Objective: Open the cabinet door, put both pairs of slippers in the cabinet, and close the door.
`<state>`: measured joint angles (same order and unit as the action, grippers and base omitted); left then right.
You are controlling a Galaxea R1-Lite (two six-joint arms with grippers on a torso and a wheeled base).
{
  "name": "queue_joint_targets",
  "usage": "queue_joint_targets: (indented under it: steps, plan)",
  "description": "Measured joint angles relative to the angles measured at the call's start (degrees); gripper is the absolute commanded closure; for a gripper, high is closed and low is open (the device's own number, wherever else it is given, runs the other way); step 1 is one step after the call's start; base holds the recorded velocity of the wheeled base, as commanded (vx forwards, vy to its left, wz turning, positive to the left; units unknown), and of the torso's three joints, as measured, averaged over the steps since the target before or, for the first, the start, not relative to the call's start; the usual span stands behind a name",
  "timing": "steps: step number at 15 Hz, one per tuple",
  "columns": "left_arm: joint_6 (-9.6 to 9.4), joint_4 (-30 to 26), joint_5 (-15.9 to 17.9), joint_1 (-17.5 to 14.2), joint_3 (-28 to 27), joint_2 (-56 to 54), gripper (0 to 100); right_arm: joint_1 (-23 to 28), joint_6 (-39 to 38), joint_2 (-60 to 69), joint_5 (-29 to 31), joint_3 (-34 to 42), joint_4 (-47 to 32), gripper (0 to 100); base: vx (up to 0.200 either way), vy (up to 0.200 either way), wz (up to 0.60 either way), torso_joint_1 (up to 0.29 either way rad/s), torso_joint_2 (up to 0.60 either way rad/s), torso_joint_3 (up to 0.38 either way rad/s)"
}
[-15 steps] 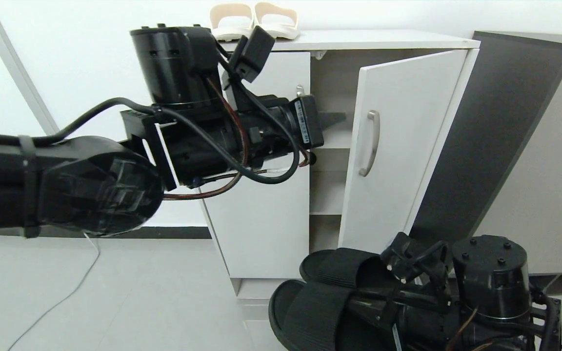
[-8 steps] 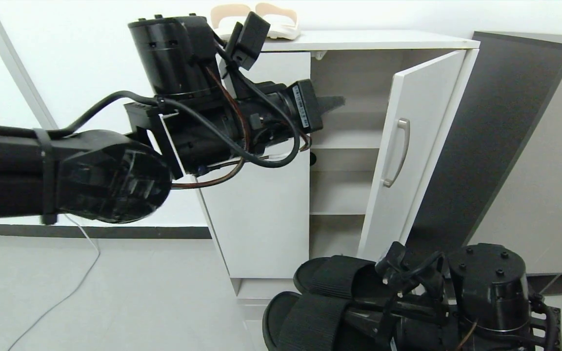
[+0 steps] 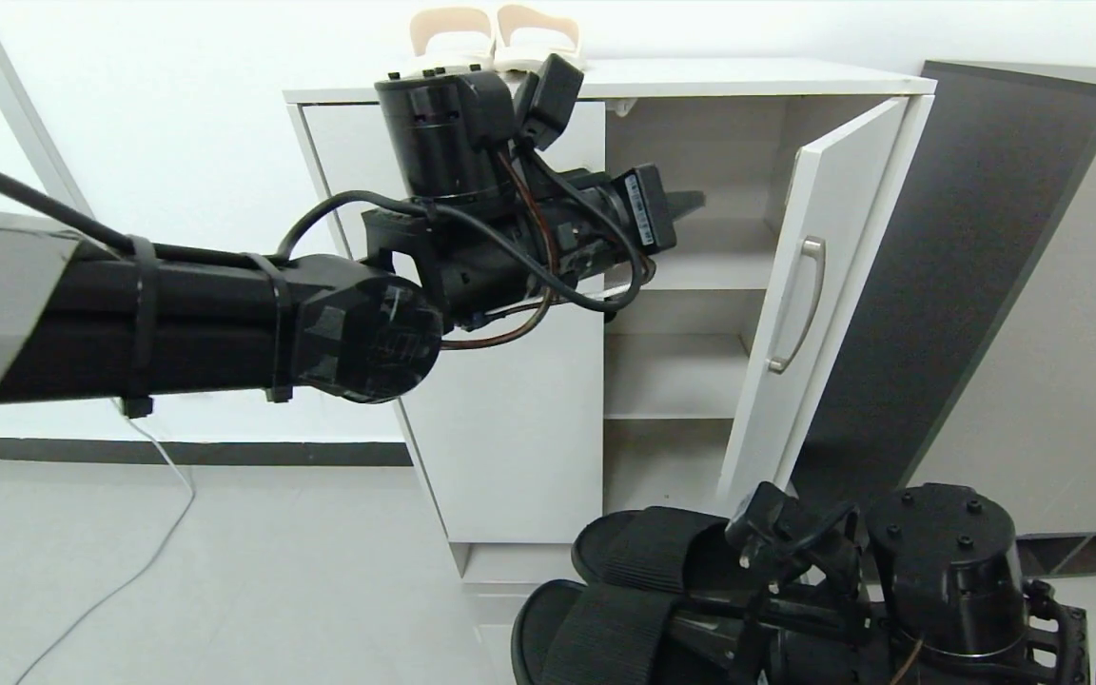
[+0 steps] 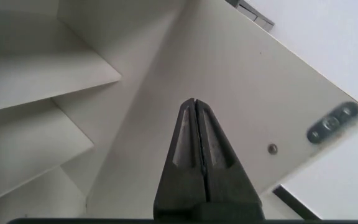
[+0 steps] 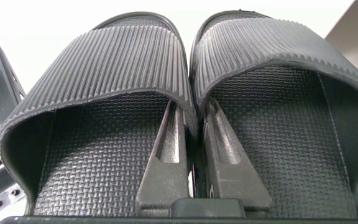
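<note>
Before the cabinet (image 3: 510, 428), whose door (image 3: 838, 228) is partly open, the black slippers (image 3: 638, 571) are pinched by the right gripper (image 5: 194, 109). The left gripper (image 3: 694, 202) is pressed together at the shelves. Cream slippers (image 3: 496, 33) are set on top.

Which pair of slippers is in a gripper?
The black pair, pinched by the right gripper; the cream pair lies on top of the cabinet.

We list the left arm (image 3: 225, 323): matte black links banded with cable ties (image 3: 144, 323), black and reddish-brown cables (image 3: 343, 203), a screw-topped cylindrical housing (image 3: 439, 133), a white label strip (image 3: 644, 211). The right arm (image 3: 833, 637) carries a like black cylinder (image 3: 946, 561) with screws; left tool (image 4: 196, 102) and right tool (image 5: 194, 109) have dark tapered fingers.
</note>
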<state>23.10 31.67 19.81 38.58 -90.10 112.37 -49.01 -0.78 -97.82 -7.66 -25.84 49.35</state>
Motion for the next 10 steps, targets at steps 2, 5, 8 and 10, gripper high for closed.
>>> queue_joint_targets:
  steps: [2, 5, 8, 10]
  plan:
    - [2.1, -0.15, 0.11, 1.71, -2.71, 1.82, 100, -0.02, 0.0, -0.15, -0.04, 0.05, 0.05, 100, -0.2, 0.0, 0.0, 0.002, 0.01, -0.002]
    - [2.38, -0.2, 0.0, 5.02, -4.96, 3.97, 100, -0.13, 0.0, -0.48, -0.06, 0.13, 0.06, 100, -0.2, 0.0, 0.0, 0.006, 0.0, 0.002]
    - [2.38, -0.11, 0.22, 9.37, -5.07, 4.52, 100, -0.09, 0.0, -0.67, -0.04, 0.13, -0.02, 100, -0.067, 0.0, 0.0, -0.002, 0.0, 0.001]
    - [2.35, 0.07, 0.02, 10.4, -5.07, 4.5, 100, -0.09, -0.11, -0.8, 0.02, 0.13, 0.06, 100, 0.0, 0.0, 0.0, 0.0, 0.0, 0.0]
